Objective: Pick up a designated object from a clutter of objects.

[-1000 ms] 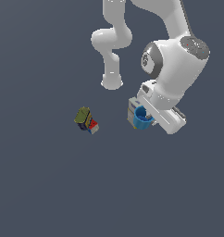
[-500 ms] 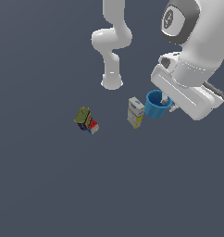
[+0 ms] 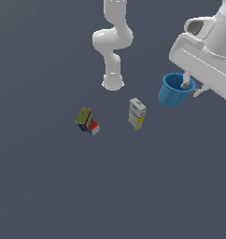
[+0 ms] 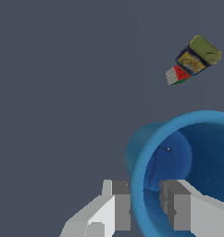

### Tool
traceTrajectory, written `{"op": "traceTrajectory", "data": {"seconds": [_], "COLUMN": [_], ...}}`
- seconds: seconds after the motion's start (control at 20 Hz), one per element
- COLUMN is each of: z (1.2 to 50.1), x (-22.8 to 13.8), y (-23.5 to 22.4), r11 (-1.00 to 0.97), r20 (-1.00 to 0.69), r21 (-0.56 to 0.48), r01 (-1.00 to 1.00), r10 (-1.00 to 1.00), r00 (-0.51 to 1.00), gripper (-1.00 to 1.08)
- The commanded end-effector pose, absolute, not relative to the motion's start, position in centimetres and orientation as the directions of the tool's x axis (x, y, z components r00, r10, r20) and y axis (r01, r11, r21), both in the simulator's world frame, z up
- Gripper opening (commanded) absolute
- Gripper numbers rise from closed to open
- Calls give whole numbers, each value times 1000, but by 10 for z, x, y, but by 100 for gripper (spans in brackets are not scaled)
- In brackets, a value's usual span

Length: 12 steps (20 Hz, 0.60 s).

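On the exterior view's left the olive-green can (image 3: 83,116) lies on the counter (image 3: 63,186) touching a red-blue block (image 3: 93,127). The white carton (image 3: 137,113) stands mid-scene. Right of it hangs the blue cup (image 3: 174,90), off the counter, its wall pinched by the tool (image 4: 144,203), one finger inside. It looks light, stiff and smooth; a rim pinch suits it.

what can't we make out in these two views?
- Hand: cut off by the wrist view's edge; in the exterior view the right edge cuts off part of it.
- Blue cup: part of its rim runs off the wrist view.
- White carton: print too small to read in the exterior view; absent from the wrist view.
- Olive-green can: label blurred.
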<state>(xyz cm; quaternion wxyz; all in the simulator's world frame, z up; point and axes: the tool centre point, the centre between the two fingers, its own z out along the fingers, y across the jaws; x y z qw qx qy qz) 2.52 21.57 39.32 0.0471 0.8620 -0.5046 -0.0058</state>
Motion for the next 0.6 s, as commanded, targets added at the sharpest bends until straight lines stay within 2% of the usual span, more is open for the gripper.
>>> {"op": "traceTrajectory", "data": {"seconds": [0.0,0.55], "z": [411,453], "x": [28,38], "y": [221,234], "r11": [-486,-485], "r20": [38,39], "r21": [86,86], "r01": [-870,-870], "r10": [-871,-871], "r00": [490,490], "gripper": [-100,-100]}}
